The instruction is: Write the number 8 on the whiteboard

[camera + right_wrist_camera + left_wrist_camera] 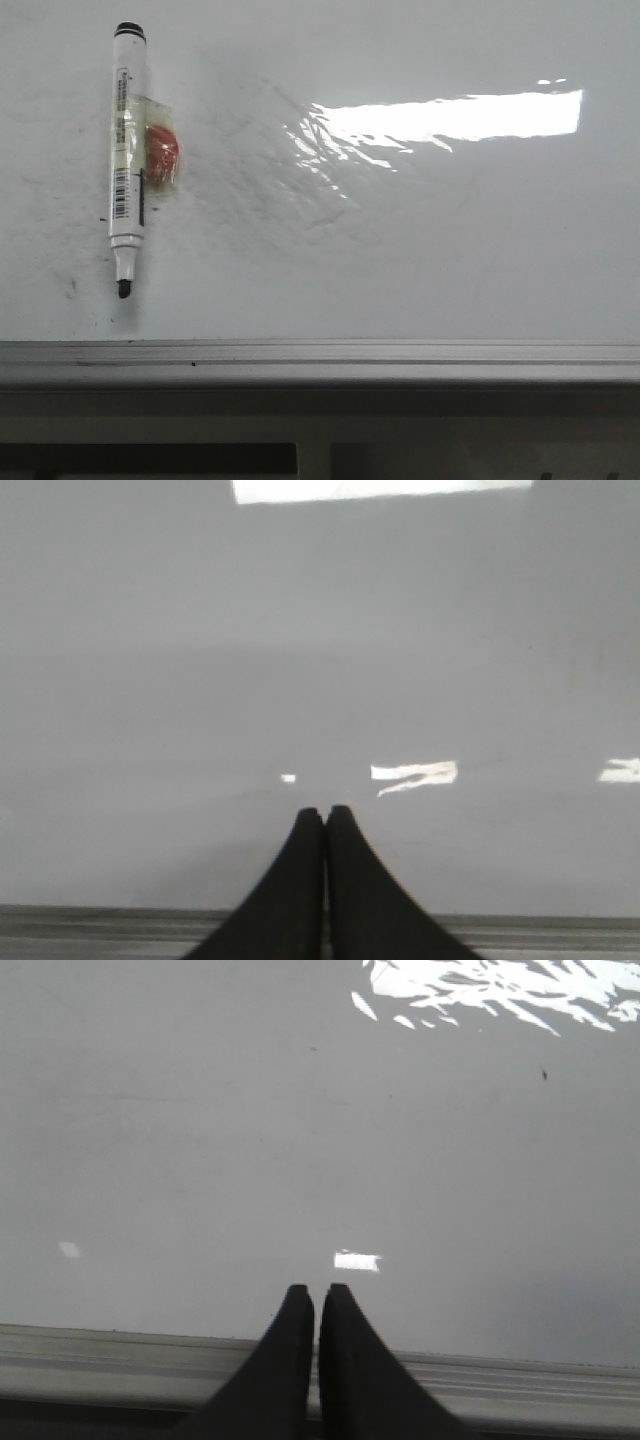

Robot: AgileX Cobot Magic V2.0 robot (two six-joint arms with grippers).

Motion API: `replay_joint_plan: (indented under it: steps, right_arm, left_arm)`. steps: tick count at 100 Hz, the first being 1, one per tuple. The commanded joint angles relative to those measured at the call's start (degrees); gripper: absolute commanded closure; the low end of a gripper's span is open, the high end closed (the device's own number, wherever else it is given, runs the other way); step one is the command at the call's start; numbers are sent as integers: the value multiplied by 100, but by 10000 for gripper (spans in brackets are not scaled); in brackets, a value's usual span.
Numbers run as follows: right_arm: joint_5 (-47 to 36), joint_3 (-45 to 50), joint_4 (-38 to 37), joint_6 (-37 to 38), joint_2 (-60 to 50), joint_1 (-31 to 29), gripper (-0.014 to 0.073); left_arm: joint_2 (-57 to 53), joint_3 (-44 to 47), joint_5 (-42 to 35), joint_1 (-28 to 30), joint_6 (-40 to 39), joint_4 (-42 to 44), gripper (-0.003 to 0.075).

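Observation:
The whiteboard (400, 260) fills the front view, glossy white with faint grey smudges and a bright glare patch. No number 8 shows on it. An uncapped white marker (125, 160) with a black tip lies on the board at the left, tip toward the near edge, with an orange-red lump taped to its side. Neither gripper shows in the front view. In the left wrist view my left gripper (316, 1290) is shut and empty over the board (300, 1140) near its rail. In the right wrist view my right gripper (324, 811) is shut and empty over the board (320, 660).
The grey metal edge rail (320, 358) runs along the board's near side; it also shows in the left wrist view (120, 1360) and in the right wrist view (100, 920). Below the rail is a dark gap.

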Motion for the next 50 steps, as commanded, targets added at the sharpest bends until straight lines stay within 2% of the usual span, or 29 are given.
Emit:
replay_joint_plan:
  steps: [1,50]
  right_arm:
    - [-143,78,15,-8,-121,-34,658]
    - [-143,78,15,-8,-121,-34,658]
  left_arm:
    - [-162,229,-216,14,-12,-69,741]
    - [-162,229,-215,14,-12,-3,741]
